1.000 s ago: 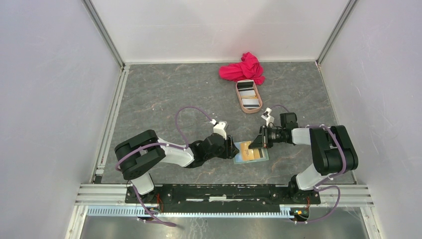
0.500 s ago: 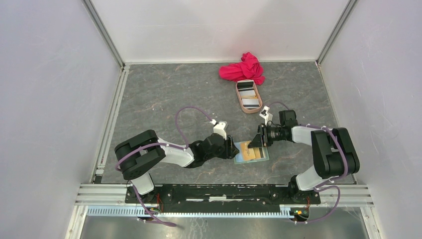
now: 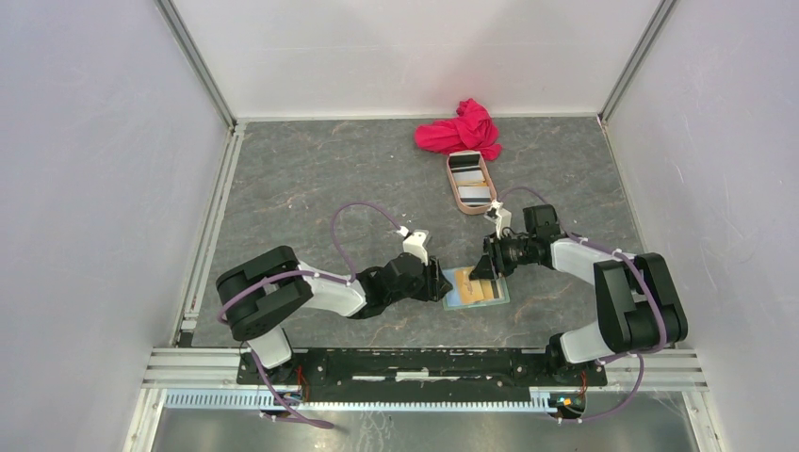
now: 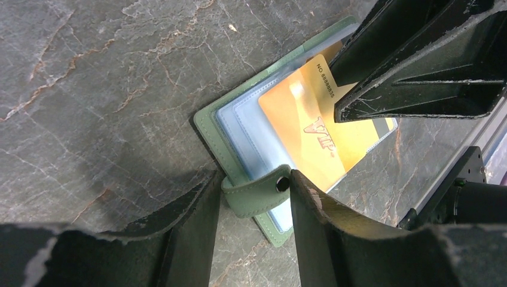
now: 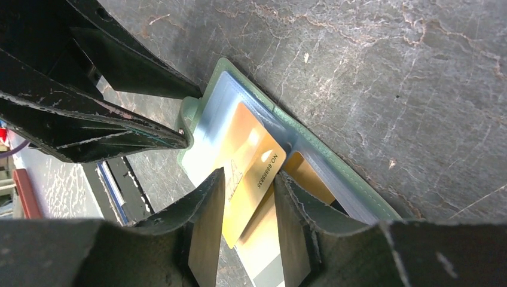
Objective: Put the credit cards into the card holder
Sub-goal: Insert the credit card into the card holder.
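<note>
1. Your left gripper (image 4: 256, 177), half spread, clamps the card holder (image 4: 206, 122) by its snap strap (image 4: 254, 194).
2. Your right gripper (image 5: 248, 174), parted and empty, straddles the orange VIP card (image 5: 248, 143) lying inside the holder.

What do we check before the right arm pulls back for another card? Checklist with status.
1. Release of the orange card: ok, right gripper jaws apart, card lying on the card holder.
2. Card fully in a sleeve: cannot tell, its far end is hidden by the right gripper.
3. Holder steadied: ok, left gripper jaws pinch the snap strap.
4. Supply: ok, striped cards lie in the tray.
5. Path to the tray: ok, the red cloth lies beyond it, not between.
</note>
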`<state>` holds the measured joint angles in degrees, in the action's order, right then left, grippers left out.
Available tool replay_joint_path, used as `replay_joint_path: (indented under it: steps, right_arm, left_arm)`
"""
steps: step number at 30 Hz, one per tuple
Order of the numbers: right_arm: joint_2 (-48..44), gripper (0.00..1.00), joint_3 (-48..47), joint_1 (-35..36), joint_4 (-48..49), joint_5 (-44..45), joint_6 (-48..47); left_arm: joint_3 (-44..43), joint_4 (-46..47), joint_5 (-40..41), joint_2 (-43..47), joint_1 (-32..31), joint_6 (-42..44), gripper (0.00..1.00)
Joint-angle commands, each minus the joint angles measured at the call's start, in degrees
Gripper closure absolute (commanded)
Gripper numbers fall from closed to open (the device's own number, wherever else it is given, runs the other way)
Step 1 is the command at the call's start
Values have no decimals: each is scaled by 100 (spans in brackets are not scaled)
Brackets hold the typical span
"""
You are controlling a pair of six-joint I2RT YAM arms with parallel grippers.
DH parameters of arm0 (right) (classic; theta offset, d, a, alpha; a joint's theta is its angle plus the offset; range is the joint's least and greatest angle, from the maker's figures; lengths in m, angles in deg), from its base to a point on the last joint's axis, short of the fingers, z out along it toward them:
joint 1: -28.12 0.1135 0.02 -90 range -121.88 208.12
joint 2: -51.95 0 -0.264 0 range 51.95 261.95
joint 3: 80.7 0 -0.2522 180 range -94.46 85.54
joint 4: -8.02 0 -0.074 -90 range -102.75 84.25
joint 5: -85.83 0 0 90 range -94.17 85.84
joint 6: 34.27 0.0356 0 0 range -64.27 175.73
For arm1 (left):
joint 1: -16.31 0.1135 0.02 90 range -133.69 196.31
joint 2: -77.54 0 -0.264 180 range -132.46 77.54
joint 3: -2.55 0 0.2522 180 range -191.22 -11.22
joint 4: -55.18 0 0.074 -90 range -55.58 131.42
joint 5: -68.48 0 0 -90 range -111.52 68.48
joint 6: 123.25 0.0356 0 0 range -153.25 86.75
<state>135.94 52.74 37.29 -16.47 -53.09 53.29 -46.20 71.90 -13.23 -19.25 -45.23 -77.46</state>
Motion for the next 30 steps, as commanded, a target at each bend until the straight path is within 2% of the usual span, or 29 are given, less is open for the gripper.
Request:
replay_joint_path:
  steps: [1, 9, 15, 30]
  right_arm:
    - [-92, 57, -122, 87, -197, 568, -413]
    - [-220, 55, -116, 354, -278, 626, -565]
    - [-279, 50, -102, 468, -357, 524, -627]
    - [-834, 49, 250, 468, -541, 747, -855]
  left_arm:
    - [139, 144, -62, 211, -42, 35, 47]
    - [225, 292, -100, 249, -42, 35, 47]
    - [251, 344, -118, 264, -32, 35, 47]
    - [290, 397, -135, 284, -33, 35, 48]
